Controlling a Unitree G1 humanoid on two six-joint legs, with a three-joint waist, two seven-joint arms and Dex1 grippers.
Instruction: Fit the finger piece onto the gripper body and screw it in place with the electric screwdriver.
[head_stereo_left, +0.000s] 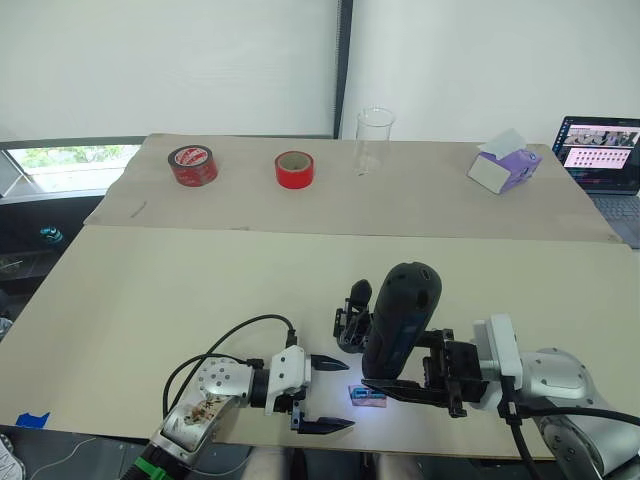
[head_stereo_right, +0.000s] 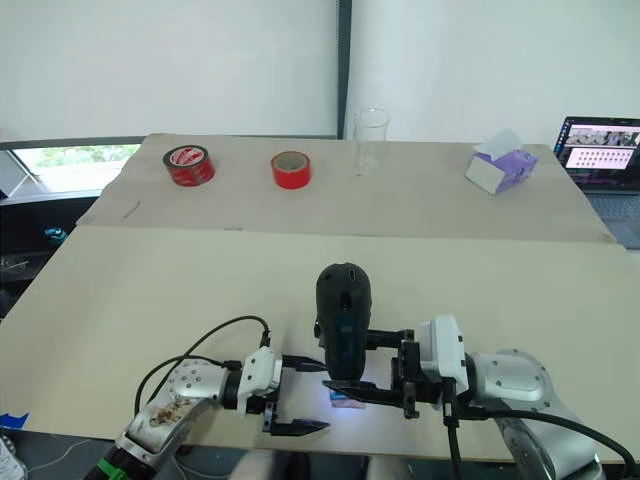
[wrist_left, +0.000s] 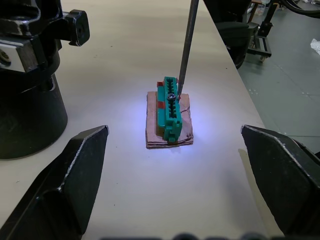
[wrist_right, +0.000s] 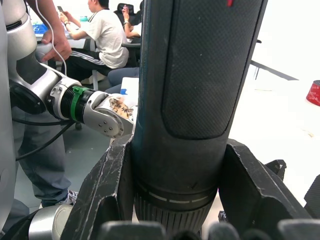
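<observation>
A: What are we gripping at lower centre of the head view?

B: Our right gripper (head_stereo_left: 400, 385) is clenching the electric screwdriver (head_stereo_left: 398, 318), a thick black textured cylinder standing upright, its thin bit touching the green block (wrist_left: 169, 107).

A: And our left gripper (head_stereo_left: 330, 394)?

B: Spread wide, holding nothing; the gripper body (head_stereo_left: 353, 312) is sitting to the left of the screwdriver.

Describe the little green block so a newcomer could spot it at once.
Start at the near edge of the long beige table, where the right gripper holds the electric screwdriver upright. Under its thin metal bit, between the two grippers, sits the green block on a brown pad. It alone is bright green and lit up; the parts around it are black.
</observation>
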